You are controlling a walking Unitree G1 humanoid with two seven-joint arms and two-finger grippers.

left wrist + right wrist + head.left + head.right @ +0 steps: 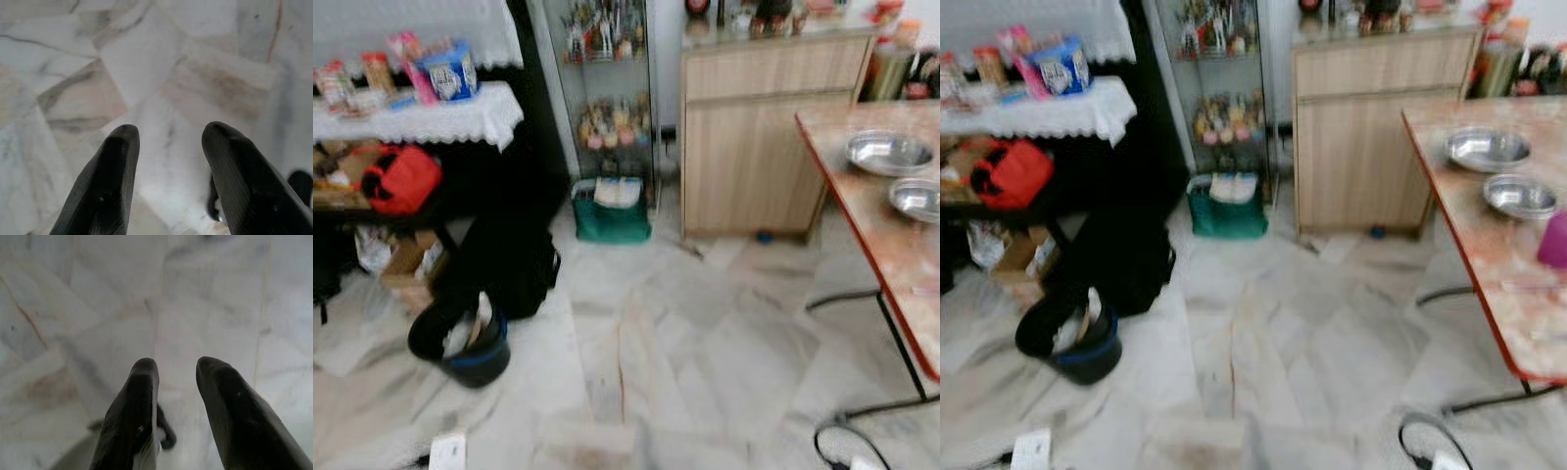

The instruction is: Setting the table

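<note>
On the right side of the room stands the table (1489,284) with a red edge and thin black legs. Two shiny metal bowls (1487,148) sit on it, one just behind the other, near the far end, and a small purple thing (1555,240) (maybe a cup, too cut off to tell) sits closer to the robot. So some of the setting looks done, and I think the robot is walking about the room, because the head views are a bit blurry. The left gripper (168,134) hangs down over the marble floor (705,333) with its two black fingers spread apart and nothing between them. The right gripper (176,367) does the same, fingers apart, holding nothing, likely because both arms are resting while the robot walks. Across the room is a wooden cabinet (759,127) with small things on top, next to a glass shelf case (602,88). A green bag (610,217) sits on the floor below the case. A black bucket (470,348) stands near the left, where a foot could bump it.
</note>
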